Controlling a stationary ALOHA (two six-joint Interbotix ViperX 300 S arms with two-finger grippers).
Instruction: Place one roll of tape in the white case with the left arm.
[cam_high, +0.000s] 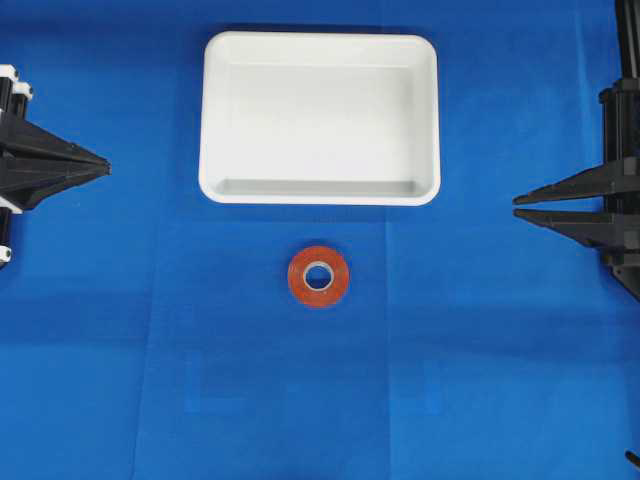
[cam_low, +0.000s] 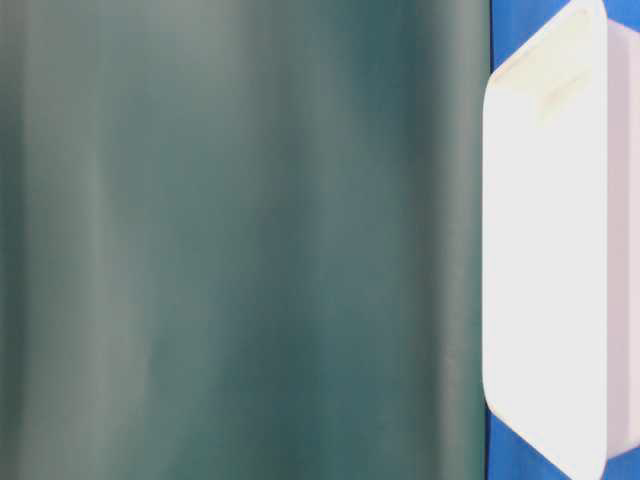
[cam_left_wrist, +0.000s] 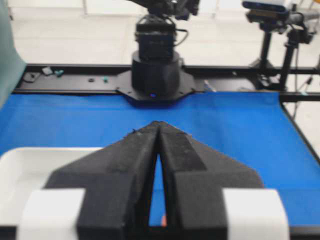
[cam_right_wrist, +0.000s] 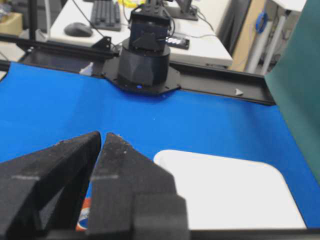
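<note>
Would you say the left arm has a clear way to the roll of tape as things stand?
Probably yes. The roll of tape lies flat in the open on the blue cloth, in front of the white case and apart from it, and nothing lies between it and the left gripper.

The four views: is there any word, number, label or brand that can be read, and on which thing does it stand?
None can be read.
The roll of tape shows no print.
The white case is plain.
The keyboard keys in the right wrist view are too small to read.
</note>
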